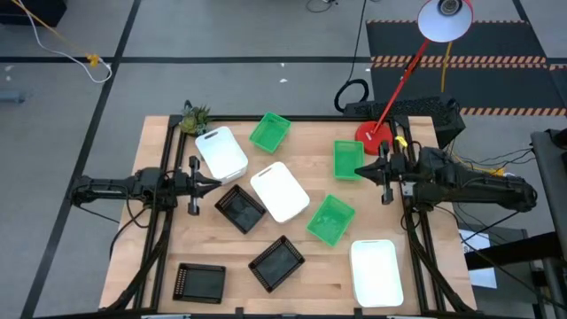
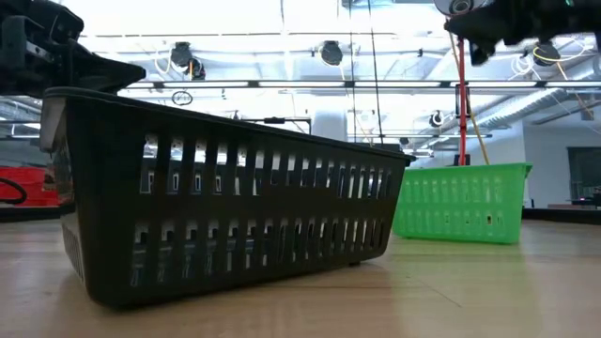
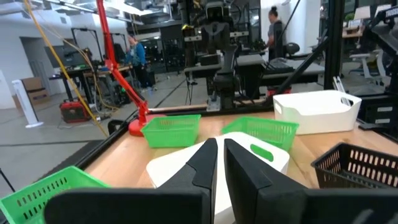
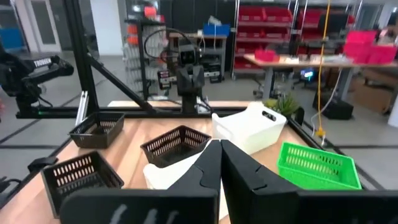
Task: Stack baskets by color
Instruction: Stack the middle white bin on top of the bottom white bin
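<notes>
Nine baskets lie scattered on the wooden table, each resting on its base. The green ones sit at the far middle (image 1: 270, 131), far right (image 1: 347, 159) and centre right (image 1: 330, 219). White ones lie at far left (image 1: 221, 152), centre (image 1: 280, 190) and near right (image 1: 376, 270). Black ones lie at centre left (image 1: 240, 209), near middle (image 1: 276, 263) and near left (image 1: 200, 282). My left gripper (image 1: 213, 184) hovers shut at the table's left side, pointing level toward the centre. My right gripper (image 1: 359, 170) hovers shut at the right side, above the far-right green basket's edge.
A red lamp base (image 1: 373, 135) stands at the far right corner, its white lamp head (image 1: 446, 19) beyond the table. A small green plant (image 1: 195, 116) sits at the far left corner. A black frame (image 1: 168, 124) borders the table.
</notes>
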Controlling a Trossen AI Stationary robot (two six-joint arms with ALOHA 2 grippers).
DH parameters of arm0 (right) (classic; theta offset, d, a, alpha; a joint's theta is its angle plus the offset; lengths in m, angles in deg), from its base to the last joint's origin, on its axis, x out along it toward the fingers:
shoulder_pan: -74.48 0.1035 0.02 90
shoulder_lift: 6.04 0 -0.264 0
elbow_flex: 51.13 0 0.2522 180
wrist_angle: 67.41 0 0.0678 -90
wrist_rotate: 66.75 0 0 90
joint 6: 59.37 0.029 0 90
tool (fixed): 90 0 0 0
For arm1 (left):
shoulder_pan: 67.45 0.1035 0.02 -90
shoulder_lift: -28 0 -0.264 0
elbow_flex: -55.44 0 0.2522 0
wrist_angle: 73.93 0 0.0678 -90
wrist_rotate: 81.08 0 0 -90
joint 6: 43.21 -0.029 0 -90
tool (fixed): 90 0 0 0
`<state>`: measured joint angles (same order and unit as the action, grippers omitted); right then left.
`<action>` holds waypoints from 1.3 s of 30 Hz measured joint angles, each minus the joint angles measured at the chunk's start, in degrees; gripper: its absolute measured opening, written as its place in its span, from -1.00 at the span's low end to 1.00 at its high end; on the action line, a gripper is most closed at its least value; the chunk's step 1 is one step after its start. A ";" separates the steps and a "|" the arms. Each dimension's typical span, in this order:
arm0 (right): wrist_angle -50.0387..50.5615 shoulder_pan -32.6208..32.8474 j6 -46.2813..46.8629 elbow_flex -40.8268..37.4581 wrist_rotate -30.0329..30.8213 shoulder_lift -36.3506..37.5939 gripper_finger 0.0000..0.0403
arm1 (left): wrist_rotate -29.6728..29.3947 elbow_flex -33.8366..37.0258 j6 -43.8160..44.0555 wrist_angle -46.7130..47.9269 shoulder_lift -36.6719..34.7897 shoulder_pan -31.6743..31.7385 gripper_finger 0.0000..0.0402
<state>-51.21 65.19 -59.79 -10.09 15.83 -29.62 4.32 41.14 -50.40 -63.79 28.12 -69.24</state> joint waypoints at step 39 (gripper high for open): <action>22.70 -0.01 4.06 31.59 0.08 -28.47 -1.00 | 6.33 -0.04 9.50 -1.94 0.02 -0.28 -0.84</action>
<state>-28.50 65.18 -55.73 21.50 15.92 -58.09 10.65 41.10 -40.90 -65.73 28.14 -69.51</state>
